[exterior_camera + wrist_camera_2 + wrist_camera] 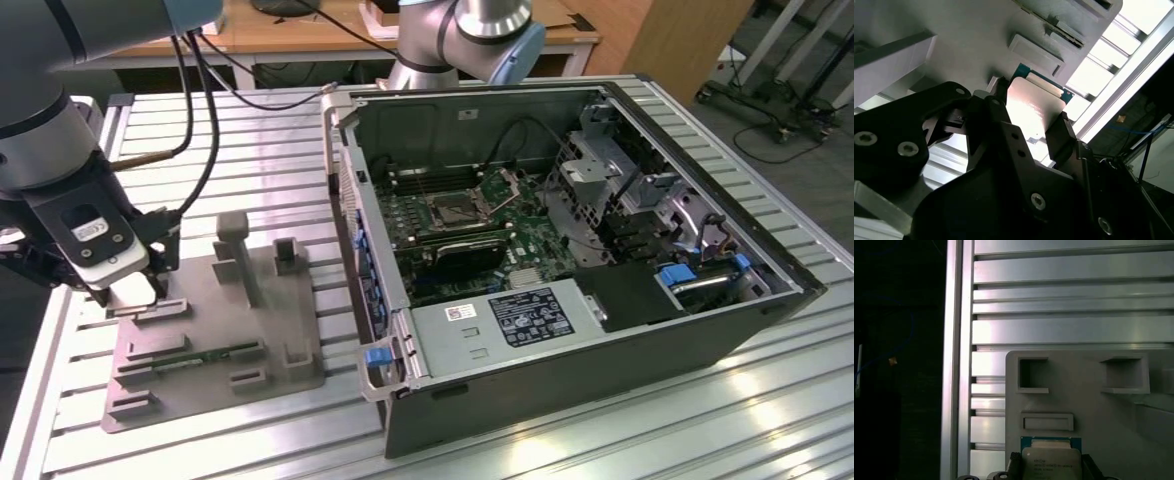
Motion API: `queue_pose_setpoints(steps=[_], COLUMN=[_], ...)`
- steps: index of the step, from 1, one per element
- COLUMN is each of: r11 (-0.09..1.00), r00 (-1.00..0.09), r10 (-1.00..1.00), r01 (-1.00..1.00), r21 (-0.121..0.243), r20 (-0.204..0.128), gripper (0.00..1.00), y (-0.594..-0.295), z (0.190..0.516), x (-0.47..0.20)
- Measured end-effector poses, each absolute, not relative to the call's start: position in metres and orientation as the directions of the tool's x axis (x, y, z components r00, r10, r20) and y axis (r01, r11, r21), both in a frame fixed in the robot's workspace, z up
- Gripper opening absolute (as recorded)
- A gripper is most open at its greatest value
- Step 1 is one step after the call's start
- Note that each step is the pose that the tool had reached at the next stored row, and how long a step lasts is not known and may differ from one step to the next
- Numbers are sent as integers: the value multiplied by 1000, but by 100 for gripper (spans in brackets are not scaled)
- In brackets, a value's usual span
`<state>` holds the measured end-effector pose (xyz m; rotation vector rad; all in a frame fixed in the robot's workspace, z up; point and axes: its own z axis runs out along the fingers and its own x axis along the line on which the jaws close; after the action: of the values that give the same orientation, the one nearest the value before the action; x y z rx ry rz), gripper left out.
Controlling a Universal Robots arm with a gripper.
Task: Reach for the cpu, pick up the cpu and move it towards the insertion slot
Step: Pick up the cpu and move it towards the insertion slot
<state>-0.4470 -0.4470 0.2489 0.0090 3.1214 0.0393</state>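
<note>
Exterior view
Gripper (134, 295): low over the far left corner of a grey holder (214, 350), at the exterior view's left.
Holder: lies on the slatted metal tabletop (200, 440), just beside the open computer case (747, 330).
Insertion slot (461, 208): on the green board inside the case, plate lifted, well apart from the gripper.

Second wrist view
Fingers (1061, 132): black, closed against two opposite edges of the cpu (1034, 107).
Cpu: pale metal top facing the camera, a teal edge showing, held between the fingers close to the grey holder (979, 40).

First wrist view
Cpu (1051, 466): at the holder's (1094, 405) edge, beside a shallow rectangular recess.
Fingers (1013, 460): one dark tip on each side of the chip, touching it.
Tabletop (1069, 330): ribbed aluminium beyond the holder.
</note>
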Motion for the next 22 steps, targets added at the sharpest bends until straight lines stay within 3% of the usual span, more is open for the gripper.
queue_pose_setpoints(steps=[22], r11=[1000], r00=[-1000], r10=[6], r01=[6], r21=[25], r20=[-20], gripper=[54], y=[-447], z=[252], x=[-445])
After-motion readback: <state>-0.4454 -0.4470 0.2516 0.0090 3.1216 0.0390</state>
